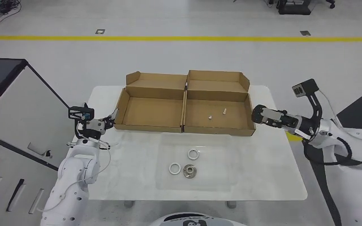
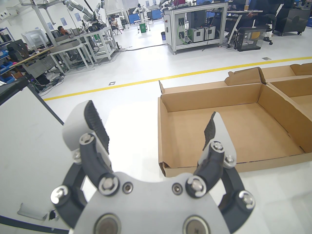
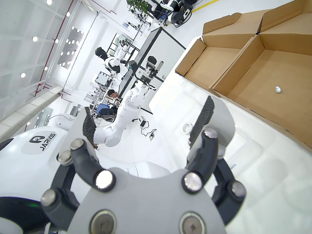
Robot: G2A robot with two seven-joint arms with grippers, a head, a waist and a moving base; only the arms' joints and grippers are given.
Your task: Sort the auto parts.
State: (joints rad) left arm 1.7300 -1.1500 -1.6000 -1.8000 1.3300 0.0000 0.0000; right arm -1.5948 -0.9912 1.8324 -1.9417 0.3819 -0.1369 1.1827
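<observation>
The left gripper and right gripper stood open, empty, flanking the boxes; the rings before the boxes likely needed a vertical, rim-straddling pinch.

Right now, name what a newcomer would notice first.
Two open cardboard boxes, the left box and the right box, sit side by side at the table's far side; two small pale parts lie in the right one. Nearer the robot lie two white rings and a metal part. The left tool and right tool stand open at the table's ends.
</observation>
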